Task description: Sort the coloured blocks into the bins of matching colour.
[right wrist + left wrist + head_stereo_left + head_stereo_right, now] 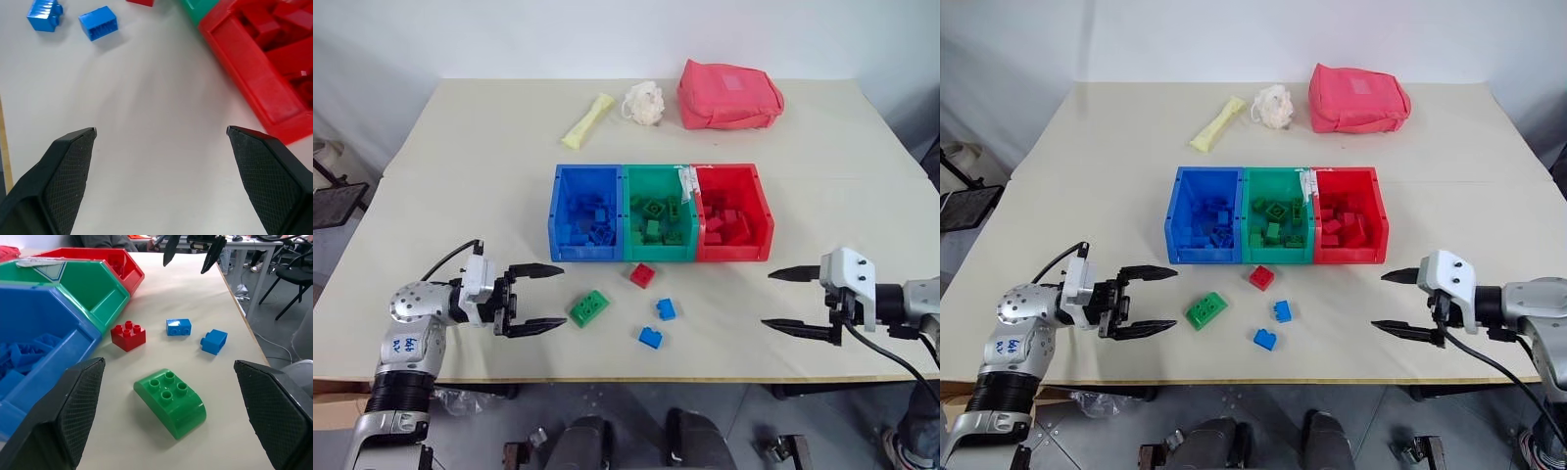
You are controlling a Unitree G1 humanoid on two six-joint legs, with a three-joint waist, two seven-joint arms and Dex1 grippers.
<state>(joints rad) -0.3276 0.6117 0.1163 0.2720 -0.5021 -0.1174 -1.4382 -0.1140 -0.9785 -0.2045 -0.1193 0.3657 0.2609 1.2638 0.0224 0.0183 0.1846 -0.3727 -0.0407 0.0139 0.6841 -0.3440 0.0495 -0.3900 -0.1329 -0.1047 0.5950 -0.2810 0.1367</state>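
Note:
Three joined bins stand mid-table: blue bin, green bin, red bin, each holding blocks of its own colour. Loose in front of them lie a red block, a green block and two blue blocks. My left gripper stands open at the left, pointing toward the green block, a short gap away. Out at the right, my right gripper is open and empty, apart from the red bin.
At the far side of the table lie a pale yellow stick, a white fluffy ball and a red fabric pouch. The table's front edge runs just below both grippers.

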